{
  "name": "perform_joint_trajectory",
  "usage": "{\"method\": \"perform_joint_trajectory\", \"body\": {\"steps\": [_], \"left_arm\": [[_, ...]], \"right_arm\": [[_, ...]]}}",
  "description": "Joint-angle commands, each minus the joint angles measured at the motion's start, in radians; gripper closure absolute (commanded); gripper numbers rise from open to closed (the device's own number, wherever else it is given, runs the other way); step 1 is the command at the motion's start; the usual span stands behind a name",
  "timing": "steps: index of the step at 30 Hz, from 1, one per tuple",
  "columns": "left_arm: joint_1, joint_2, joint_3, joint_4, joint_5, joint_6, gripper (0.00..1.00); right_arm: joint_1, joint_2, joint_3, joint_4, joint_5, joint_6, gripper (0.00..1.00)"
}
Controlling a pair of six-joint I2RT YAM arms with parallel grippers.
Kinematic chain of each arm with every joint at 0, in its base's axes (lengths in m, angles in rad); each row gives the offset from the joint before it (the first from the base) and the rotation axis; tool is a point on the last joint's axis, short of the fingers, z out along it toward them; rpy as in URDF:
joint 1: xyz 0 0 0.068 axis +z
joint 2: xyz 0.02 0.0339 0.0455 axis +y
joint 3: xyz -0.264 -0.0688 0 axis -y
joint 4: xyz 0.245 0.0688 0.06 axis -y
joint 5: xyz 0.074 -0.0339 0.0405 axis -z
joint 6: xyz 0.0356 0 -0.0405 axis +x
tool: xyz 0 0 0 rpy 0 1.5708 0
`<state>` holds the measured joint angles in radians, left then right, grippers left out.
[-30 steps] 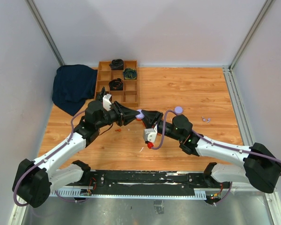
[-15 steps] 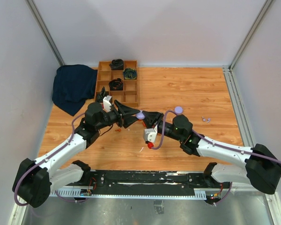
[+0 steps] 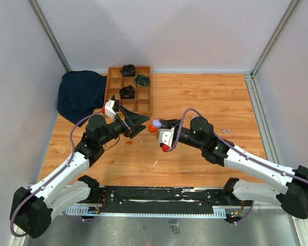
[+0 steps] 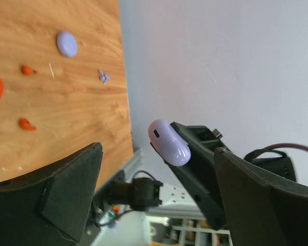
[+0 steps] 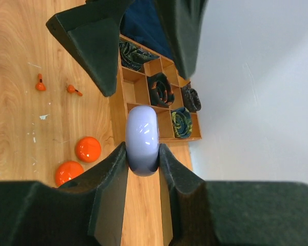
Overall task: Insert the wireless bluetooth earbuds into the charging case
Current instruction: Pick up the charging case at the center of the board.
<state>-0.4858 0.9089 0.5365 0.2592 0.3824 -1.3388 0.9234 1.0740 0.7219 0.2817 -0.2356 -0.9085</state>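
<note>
Likely light, rigid and slippery, the lilac charging case (image 5: 142, 137) wants a pinch across its flanks, as the right gripper (image 5: 142, 155) clamps it, while the left gripper (image 3: 137, 125) gapes wide just beyond.

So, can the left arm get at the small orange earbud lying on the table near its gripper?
Probably yes. The left gripper is open and empty, and the orange earbud lies uncovered on the table close by. The right gripper, shut on the lilac case, stands aside.

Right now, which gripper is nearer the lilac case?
Right. The right gripper is clamped on the lilac case; the left gripper stands open facing it, just short, not touching.
</note>
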Motion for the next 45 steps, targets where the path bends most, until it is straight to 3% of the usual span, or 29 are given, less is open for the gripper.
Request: {"method": "perform_joint_trajectory", "body": {"steps": [1,6,15,27,36,45], "left_arm": [[0.006,-0.091,-0.005,0.01,-0.113,0.264,0.04],[0.004,-0.162,-0.058,0.122,-0.105,0.409,0.04],[-0.056,-0.151,-0.066,0.274,0.052,0.784,0.03],[-0.158,-0.078,-0.105,0.46,0.251,1.216,0.02],[-0.213,0.047,-0.059,0.46,0.291,1.345,0.04],[-0.221,0.105,-0.032,0.461,0.326,1.346,0.19]], "right_arm": [[0.012,-0.033,0.143,-0.295,0.036,0.159,0.95],[0.005,-0.013,0.341,-0.596,0.029,0.262,0.95],[-0.009,0.057,0.617,-0.985,0.009,0.397,0.95],[-0.038,0.208,0.868,-1.281,-0.118,0.449,0.94],[-0.046,0.332,0.995,-1.415,-0.181,0.435,0.95],[-0.046,0.382,1.021,-1.441,-0.189,0.431,0.95]]}}
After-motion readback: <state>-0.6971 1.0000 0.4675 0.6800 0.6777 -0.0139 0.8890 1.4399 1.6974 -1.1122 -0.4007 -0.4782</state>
